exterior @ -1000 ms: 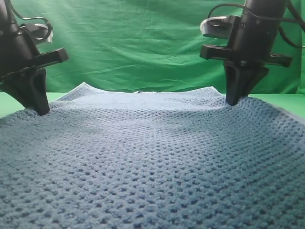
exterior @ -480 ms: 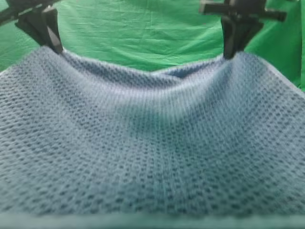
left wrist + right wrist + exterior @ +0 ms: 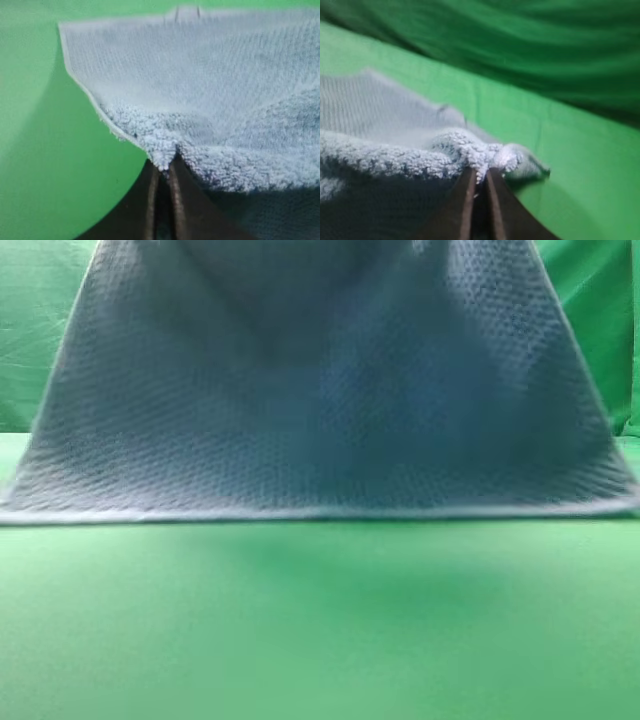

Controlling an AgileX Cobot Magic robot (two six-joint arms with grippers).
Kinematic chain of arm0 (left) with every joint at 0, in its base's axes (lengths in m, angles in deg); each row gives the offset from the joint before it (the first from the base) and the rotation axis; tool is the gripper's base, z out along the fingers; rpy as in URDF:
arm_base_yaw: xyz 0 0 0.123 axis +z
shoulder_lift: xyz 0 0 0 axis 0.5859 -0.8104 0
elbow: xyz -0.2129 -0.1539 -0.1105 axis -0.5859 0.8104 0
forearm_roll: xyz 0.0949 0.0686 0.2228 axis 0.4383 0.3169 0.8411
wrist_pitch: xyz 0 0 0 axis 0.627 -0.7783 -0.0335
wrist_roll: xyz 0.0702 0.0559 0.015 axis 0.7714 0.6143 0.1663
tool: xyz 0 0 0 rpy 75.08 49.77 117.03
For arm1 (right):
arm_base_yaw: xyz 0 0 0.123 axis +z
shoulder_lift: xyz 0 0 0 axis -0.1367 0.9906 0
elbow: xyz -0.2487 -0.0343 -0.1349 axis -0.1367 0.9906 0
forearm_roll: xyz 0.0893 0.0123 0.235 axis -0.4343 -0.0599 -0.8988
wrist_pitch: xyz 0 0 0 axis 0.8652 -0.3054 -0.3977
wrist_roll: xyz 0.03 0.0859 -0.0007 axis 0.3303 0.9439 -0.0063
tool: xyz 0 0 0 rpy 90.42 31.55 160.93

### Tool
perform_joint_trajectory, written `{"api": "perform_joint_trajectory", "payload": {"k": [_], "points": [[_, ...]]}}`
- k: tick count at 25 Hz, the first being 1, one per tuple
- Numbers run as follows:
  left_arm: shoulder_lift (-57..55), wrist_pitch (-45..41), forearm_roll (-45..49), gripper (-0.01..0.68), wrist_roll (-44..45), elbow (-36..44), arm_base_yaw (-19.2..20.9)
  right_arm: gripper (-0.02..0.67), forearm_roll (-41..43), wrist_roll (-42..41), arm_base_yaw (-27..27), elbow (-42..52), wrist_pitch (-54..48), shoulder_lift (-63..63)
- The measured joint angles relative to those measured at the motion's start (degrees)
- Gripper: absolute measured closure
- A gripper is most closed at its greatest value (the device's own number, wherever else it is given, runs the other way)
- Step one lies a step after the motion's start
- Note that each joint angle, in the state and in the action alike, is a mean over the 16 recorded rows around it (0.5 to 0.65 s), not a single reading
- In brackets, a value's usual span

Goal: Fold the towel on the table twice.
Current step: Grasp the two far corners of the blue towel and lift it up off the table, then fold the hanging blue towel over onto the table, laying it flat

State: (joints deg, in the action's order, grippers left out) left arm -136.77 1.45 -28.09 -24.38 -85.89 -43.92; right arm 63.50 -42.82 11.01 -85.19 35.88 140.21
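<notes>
The blue-grey waffle-weave towel (image 3: 320, 390) hangs lifted like a curtain in the exterior high view, its pale lower hem resting on the green table (image 3: 320, 620). Both grippers are above that view's top edge. In the left wrist view my left gripper (image 3: 163, 162) is shut on a bunched edge of the towel (image 3: 200, 85), which spreads away below it. In the right wrist view my right gripper (image 3: 479, 176) is shut on a bunched corner of the towel (image 3: 395, 145).
A wrinkled green backdrop cloth (image 3: 30, 330) hangs behind the table on both sides of the towel. Bare green table surface (image 3: 45, 165) lies in front of the towel's lower hem.
Both grippers rose out of the top of the exterior high view, pulling the towel's held edge up. The towel went from lying flat to hanging steeply, uncovering the near table.
</notes>
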Motion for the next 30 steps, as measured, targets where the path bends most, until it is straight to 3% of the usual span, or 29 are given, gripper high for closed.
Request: {"api": "perform_joint_trajectory", "payload": {"k": [10,15,22,30], "points": [[-0.3,16.3,-10.3,0.673,8.1,-3.4,0.0,0.649,0.2,-1.4,0.0,-2.5,20.8,0.9],[-1.3,20.0,-14.2,0.673,13.8,-3.5,0.0,0.649,0.2,-2.9,0.0,-2.5,25.6,2.8],[-2.3,17.4,-15.4,0.673,18.7,-3.5,0.0,0.649,0.2,-4.6,0.0,-2.6,20.9,4.6],[-1.0,9.3,-8.7,0.673,15.4,-2.9,0.0,0.649,0.2,-5.2,-0.4,-2.3,6.9,2.3]]}}
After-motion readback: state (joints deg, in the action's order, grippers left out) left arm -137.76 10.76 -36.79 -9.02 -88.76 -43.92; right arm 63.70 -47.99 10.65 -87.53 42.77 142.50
